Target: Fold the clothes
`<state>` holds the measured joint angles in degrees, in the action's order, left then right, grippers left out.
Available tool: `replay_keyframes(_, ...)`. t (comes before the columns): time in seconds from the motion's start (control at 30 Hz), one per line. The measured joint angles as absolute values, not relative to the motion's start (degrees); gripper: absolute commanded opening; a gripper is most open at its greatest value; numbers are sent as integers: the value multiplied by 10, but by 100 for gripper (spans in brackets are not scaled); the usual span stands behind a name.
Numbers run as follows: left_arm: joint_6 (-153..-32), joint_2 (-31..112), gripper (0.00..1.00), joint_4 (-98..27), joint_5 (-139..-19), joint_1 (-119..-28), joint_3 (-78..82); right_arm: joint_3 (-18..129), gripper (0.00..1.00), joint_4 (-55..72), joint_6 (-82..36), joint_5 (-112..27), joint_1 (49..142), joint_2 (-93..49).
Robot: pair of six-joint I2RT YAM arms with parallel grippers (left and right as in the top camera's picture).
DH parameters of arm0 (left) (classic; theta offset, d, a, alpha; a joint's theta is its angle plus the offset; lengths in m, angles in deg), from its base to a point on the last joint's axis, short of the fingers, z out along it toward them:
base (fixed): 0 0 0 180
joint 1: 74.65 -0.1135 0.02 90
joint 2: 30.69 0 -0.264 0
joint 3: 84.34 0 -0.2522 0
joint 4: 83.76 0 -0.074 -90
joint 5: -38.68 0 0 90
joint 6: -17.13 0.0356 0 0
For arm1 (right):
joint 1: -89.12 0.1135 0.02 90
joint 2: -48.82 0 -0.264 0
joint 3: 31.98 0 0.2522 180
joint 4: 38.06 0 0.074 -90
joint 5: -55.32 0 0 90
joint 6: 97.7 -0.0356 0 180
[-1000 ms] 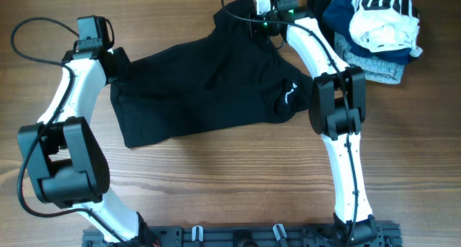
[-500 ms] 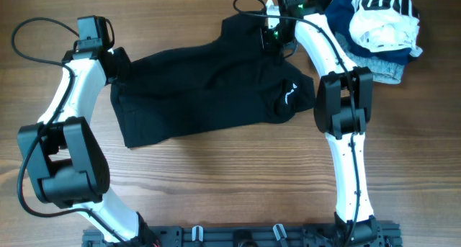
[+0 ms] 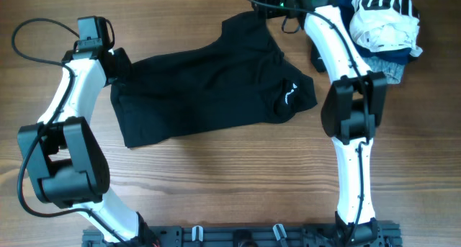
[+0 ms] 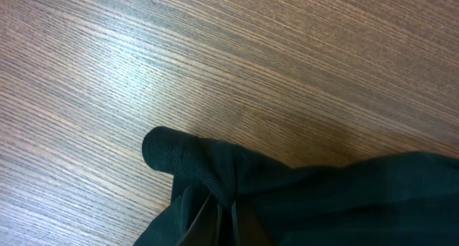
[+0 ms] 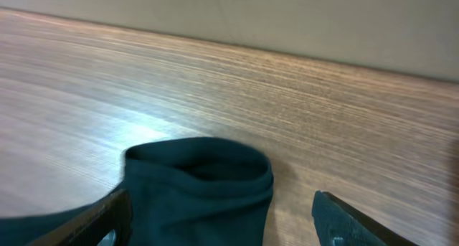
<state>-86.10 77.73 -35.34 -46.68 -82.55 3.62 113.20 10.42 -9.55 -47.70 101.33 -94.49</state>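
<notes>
the shirt point(image 3: 202, 88) lies spread mid-worktop point(image 3: 216, 182), its long axis running roughly 8 to 2 o'clock in the overhead view. a small white logo point(image 3: 290, 93) sits near its 3 o'clock end.

the left claw point(image 3: 119, 63) sits on the shirt's 9 o'clock edge. its wrist view shows the shut fingertips, and cloth behind a rolled cuff point(image 4: 168, 149), with the folds drawing into a tight gather at the bottom edge. i take it as clenched on the shirt.

the right claw point(image 3: 261, 6) is at the far 12 o'clock corner and is released, its two fingers point(image 5: 115, 214) set wide apart in the wrist view. the open end of a sleeve point(image 5: 197, 178) lies between and just ahead of them, flat on the wood, with no contact that i can see. in the overhead view that sleeve corner lies at about 7 o'clock from the claw, just beside it. the heap point(image 3: 382, 27) of other garments is at 3 o'clock from the claw, apart from the shirt.

so the right arm is nearer the free corner, and the left already has the opposite end. my guess is the next move is for the right claw to go down and forward over the sleeve mouth and pinch it. the fabric looks thin and limp, so a shallow bite might catch only the top layer.
</notes>
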Motion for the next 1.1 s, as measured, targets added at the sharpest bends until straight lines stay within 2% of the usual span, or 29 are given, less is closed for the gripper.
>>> replay_keyframes(0.13, -861, 777, 4, -352, -467, -825, 36, 1132, 80, 71, -96, -475, 1014, -1014)
replay_keyframes(0.17, -861, 777, 4, -352, -467, -825, 36, 1132, 76, 62, -96, -475, 1015, -1022)
replay_keyframes(0.2, -861, 777, 4, -352, -467, -825, 36, 1132, 68, 57, -96, -474, 1016, -1029)
replay_keyframes(0.33, -861, 777, 4, -352, -467, -825, 36, 1132, 58, 38, -96, -476, 1021, -1040)
replay_keyframes(0.37, -861, 777, 5, -352, -467, -825, 36, 1132, 49, 34, -96, -479, 1022, -1040)
replay_keyframes(0.4, -861, 777, 4, -352, -467, -825, 36, 1132, 21, 30, -95, -485, 1024, -1040)
replay_keyframes(0.43, -861, 777, 4, -352, -467, -825, 36, 1132, 8, 25, -94, -489, 1026, -1040)
replay_keyframes(0.47, -861, 777, 5, -352, -467, -825, 36, 1132, 4, 22, -94, -493, 1028, -1040)
replay_keyframes(0.67, -861, 777, 4, -354, -467, -825, 36, 1137, 4, 15, -125, -519, 1026, -1040)
replay_keyframes(0.9, -861, 777, 4, -398, -467, -825, 36, 1239, 4, 134, -132, -595, 973, -1028)
replay_keyframes(1.1, -861, 746, 4, -405, -467, -825, 36, 1251, 4, 256, -111, -643, 959, -940)
